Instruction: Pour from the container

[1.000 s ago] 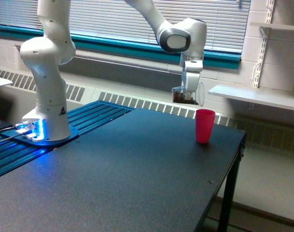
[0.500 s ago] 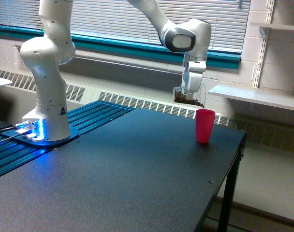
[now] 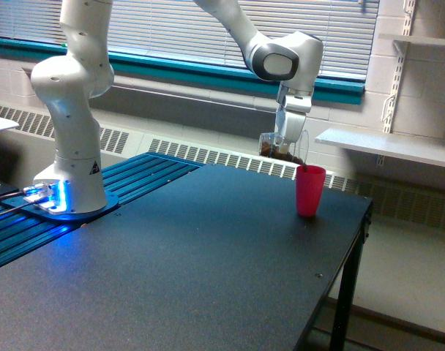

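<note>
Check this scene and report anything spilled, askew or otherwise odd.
Nothing looks spilled or damaged. The gripper holds the clear cup tipped toward the upright pink cup, its dark contents gathered at the lower side by the pink rim. That tilt fits pouring. No spill shows on the black table.

The container (image 3: 281, 148) is clear, see-through plastic with dark brown matter inside. The pink cup (image 3: 309, 190) looks opaque, smooth plastic. The counter (image 3: 208, 256) is matt black; the arm (image 3: 281, 58) is glossy white.

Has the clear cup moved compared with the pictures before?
Yes. The clear cup shifted toward the exterior view's right, and it now tilts over the pink cup, which stayed put.
</note>
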Robot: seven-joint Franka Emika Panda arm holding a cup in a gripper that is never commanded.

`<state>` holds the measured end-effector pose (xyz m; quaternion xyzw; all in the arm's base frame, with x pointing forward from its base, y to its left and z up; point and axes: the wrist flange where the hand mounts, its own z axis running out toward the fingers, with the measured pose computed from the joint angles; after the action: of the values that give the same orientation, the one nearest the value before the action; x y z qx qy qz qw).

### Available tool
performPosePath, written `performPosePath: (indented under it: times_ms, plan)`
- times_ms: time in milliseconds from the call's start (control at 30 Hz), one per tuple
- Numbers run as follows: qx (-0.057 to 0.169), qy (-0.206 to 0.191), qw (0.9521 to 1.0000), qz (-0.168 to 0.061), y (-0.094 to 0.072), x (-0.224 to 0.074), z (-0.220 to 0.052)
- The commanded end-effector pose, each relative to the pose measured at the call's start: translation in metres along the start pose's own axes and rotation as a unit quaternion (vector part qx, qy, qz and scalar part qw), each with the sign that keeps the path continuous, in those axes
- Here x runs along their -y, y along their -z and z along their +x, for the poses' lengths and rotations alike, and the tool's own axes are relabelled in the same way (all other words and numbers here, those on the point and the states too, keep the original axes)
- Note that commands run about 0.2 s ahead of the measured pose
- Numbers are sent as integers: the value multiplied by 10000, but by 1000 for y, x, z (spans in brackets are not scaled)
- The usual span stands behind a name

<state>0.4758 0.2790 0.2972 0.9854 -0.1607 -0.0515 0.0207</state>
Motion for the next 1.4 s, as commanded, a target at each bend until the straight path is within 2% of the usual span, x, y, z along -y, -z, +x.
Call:
performPosePath:
  times_ms: [33, 500, 867, 1400]
  plan:
    - [-17, -45, 10000, -36, 6, 0, 6]
    - [114, -3, 9999, -99, 3, 6, 11]
    - [266, 96, 9991, -308, -3, 5, 11]
    - [346, 271, 9978, -496, -4, 10, 18]
